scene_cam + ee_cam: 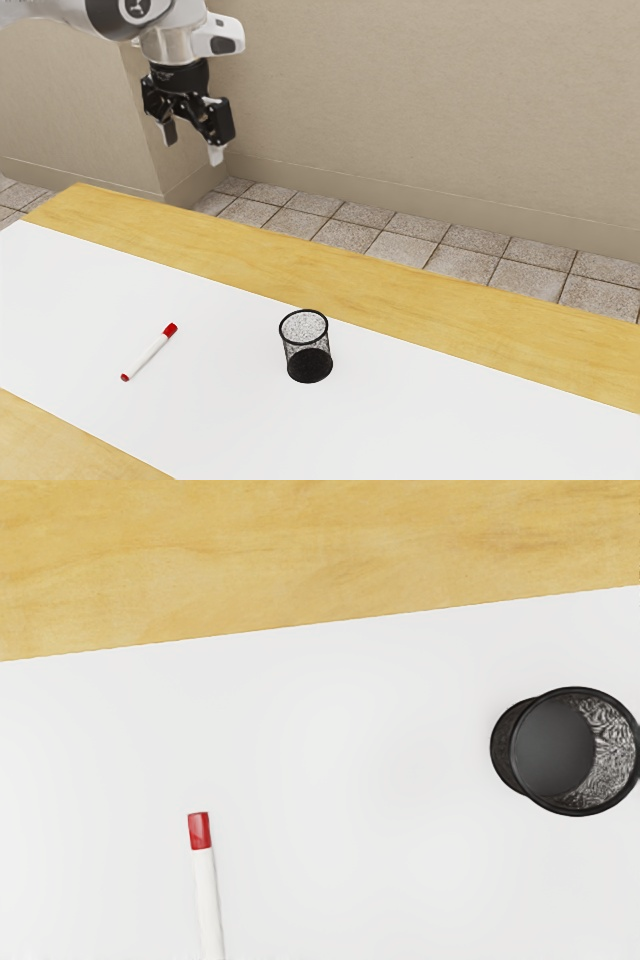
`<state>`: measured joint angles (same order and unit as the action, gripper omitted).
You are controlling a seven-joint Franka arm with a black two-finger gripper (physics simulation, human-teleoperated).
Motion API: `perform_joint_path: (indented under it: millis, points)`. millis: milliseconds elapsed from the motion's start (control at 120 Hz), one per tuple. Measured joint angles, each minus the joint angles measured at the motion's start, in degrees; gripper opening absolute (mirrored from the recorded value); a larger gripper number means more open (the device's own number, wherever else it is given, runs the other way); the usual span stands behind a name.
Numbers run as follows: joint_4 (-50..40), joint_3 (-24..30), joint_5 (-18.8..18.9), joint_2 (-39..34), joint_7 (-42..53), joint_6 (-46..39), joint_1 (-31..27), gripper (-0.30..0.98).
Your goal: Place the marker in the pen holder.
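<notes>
High above the table, toward the exterior view's upper left, my gripper [191,150] is open, its two fingers apart with nothing between them. A white marker [147,357] with a red cap lies flat on the white sheet, touching nothing else. The black mesh pen holder [309,348] stands upright on the same sheet, toward the exterior view's right of the marker. From above, the wrist view has the marker [207,900], cut off by the picture's edge, and the pen holder [555,752] with no pen visible inside.
A white sheet [420,412] runs along the wooden table [330,260], with bare wood along both sides. Behind the table are a tiled floor [403,249] and a beige wall [430,110].
</notes>
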<state>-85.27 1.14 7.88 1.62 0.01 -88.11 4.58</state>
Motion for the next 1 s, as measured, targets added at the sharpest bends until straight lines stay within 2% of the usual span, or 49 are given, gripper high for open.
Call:
perform_joint_path:
  millis: [233, 317, 367, 433, 492, 567, 758, 1000]
  points:
    - [-0.3, 0.0, -3.3, -0.1, -0.2, 0.1, -7.2, 0.69]
    - [-0.8, 0.1, -3.0, -0.9, -0.9, 0.3, -10.4, 0.69]
    - [-4.2, -0.2, -2.3, -1.2, -1.3, -0.9, -11.9, 0.69]
    - [-17.1, -3.2, -1.9, -1.5, -1.6, -6.5, -11.3, 0.69]
    - [-29.2, -6.5, -3.5, -1.1, -1.6, -14.4, -10.2, 0.69]
    - [-36.5, -8.2, -5.4, 1.0, -1.4, -23.3, -11.5, 0.69]
    - [-39.3, -8.8, -7.8, 7.8, -0.9, -38.1, -10.1, 0.69]
    - [-43.6, -8.9, -7.7, 7.3, 5.2, -45.2, -9.6, 0.67]
